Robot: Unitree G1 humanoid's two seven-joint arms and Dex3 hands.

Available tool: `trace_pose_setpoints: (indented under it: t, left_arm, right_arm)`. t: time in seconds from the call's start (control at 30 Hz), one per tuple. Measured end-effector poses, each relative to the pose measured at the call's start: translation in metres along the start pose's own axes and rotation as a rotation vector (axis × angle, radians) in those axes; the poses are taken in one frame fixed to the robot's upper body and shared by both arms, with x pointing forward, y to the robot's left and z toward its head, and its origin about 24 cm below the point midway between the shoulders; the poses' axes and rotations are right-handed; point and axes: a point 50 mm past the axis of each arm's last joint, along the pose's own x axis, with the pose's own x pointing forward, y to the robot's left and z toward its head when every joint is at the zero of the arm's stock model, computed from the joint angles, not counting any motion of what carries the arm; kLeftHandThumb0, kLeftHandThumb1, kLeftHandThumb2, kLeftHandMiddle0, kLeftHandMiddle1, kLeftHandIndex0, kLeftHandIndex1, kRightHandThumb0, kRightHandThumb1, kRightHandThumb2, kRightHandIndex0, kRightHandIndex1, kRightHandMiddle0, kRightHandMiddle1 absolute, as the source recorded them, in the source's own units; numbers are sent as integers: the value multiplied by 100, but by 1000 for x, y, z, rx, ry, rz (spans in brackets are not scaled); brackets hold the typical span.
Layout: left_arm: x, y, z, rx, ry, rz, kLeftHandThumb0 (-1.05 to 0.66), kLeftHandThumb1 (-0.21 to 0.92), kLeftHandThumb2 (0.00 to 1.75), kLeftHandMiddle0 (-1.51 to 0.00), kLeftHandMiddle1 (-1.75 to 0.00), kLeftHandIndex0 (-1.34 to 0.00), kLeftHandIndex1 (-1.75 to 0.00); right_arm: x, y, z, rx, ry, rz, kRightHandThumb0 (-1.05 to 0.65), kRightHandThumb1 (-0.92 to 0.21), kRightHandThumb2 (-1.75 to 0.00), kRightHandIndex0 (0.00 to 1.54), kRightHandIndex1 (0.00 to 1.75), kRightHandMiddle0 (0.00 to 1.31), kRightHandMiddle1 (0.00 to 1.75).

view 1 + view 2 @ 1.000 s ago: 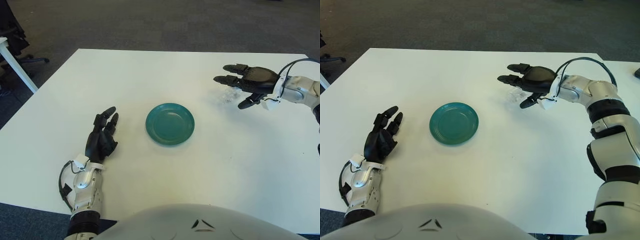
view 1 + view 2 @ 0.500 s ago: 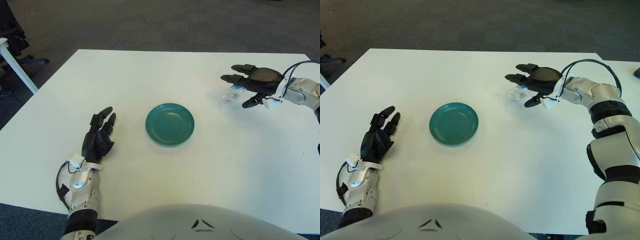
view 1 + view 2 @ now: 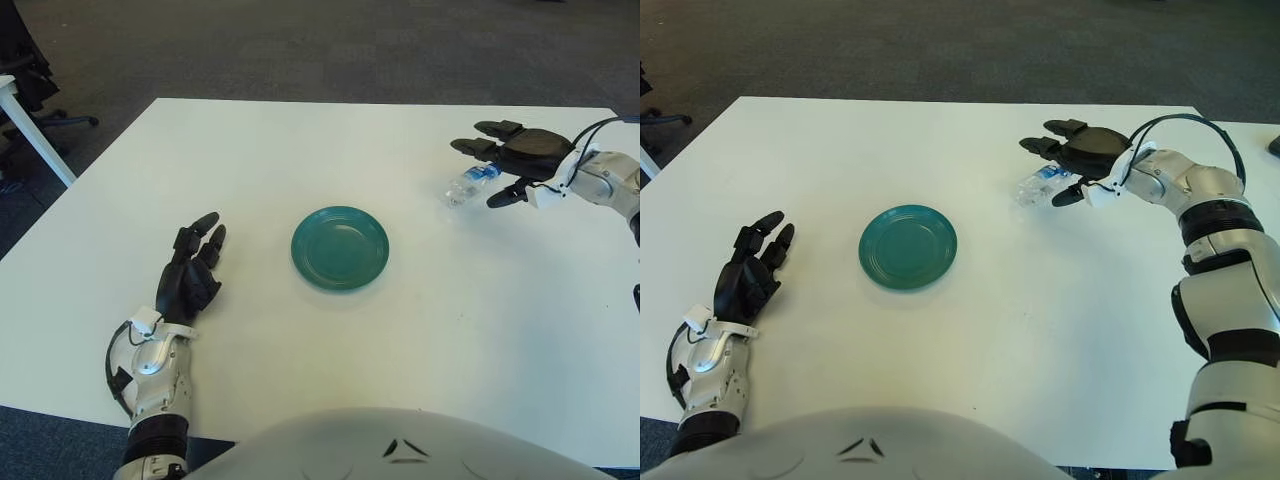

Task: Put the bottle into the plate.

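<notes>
Bottle [image 3: 467, 185] lies on its side beneath the open right robot hand [image 3: 518, 158].

Under the left hand [image 3: 190, 278] and the right hand [image 3: 522, 158] alike: a white table [image 3: 300, 150], matte and plain, with squared corners. Beyond the far edge, well past both hands, dark grey carpet [image 3: 350, 50]. Far out to the left of the left hand, and further back, a slanted white leg of a second table [image 3: 38, 135], and just behind it the black wheeled base of an office chair [image 3: 55, 120]. Out to the right of the right hand, across a narrow gap, a further white tabletop [image 3: 1252, 135], with a small dark object [image 3: 1274, 146] at the frame edge, too cropped to identify.
</notes>
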Motion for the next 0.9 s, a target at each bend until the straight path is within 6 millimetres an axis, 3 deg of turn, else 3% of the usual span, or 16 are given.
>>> trace_pose_setpoints:
  t: [0.9]
  left_arm:
    - [-2, 14, 2, 6, -2, 0, -90, 92, 97, -29, 0, 0, -74]
  right_arm:
    - [20, 10, -2, 49, 128, -40, -105, -92, -45, 1, 0, 0, 8]
